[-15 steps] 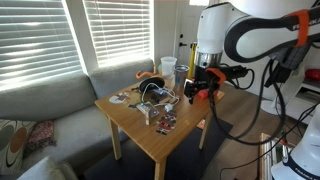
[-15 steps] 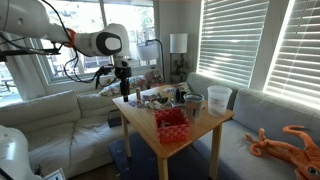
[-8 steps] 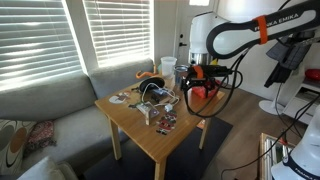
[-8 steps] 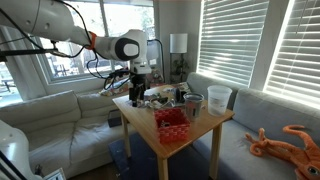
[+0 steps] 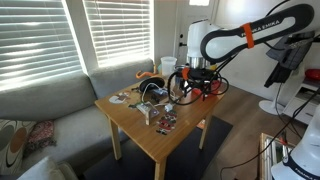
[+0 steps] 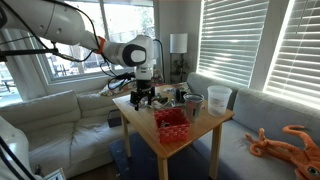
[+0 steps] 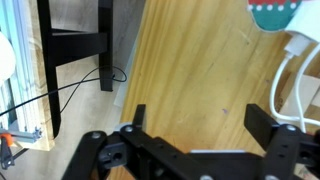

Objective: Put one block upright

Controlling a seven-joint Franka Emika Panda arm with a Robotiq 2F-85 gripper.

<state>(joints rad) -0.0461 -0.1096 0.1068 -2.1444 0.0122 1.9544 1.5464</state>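
Note:
My gripper (image 7: 200,120) is open, and in the wrist view only bare wood of the table (image 7: 200,60) shows between its two dark fingers (image 7: 262,118). In both exterior views the gripper (image 5: 180,94) (image 6: 143,97) hangs low over one edge of the small wooden table (image 5: 138,130), beside the clutter. I cannot make out a block in any view; it may be hidden among the clutter. Nothing is held.
A red basket (image 6: 172,120), a white cup (image 6: 218,97) and a dark cup (image 6: 192,103) stand on the table. Some festive cut-outs also lie there. A white cable (image 7: 296,60) runs near the right finger.
The arm has swung in from beside the table and lowered, so the gripper now hangs over the tabletop's edge. The jaws stayed open.

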